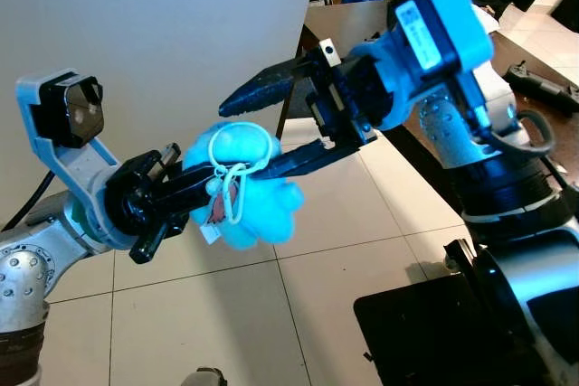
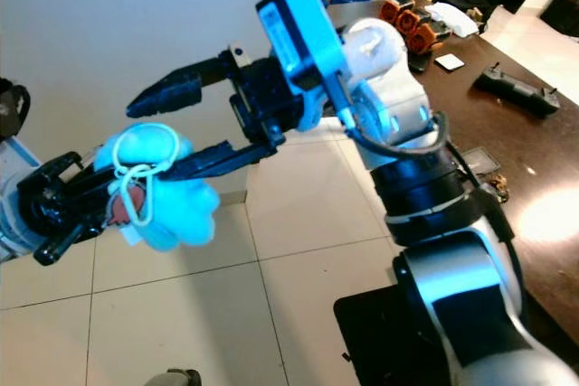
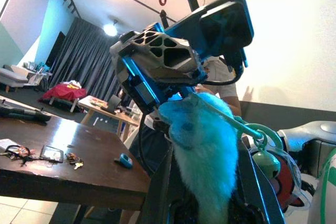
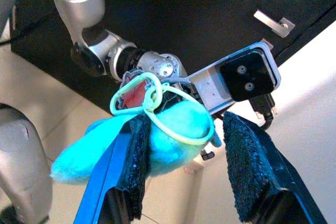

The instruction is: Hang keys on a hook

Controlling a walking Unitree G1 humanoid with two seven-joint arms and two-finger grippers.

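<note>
Keychain plush [image 1: 249, 189]: clamped in left gripper [image 1: 185, 189]; right gripper [image 1: 271, 124] wide around it. Hanging not begun.

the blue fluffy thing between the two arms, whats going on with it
The left end effector is holding a fluffy blue plush keychain out in front of the robot, above the tiled floor. A pale green cord loop lies over the plush. The right end effector has reached in with its fingers open around the plush, one finger above and the other against its side, which looks like a handover between the arms. A wooden table stands to the robot's right.
</note>
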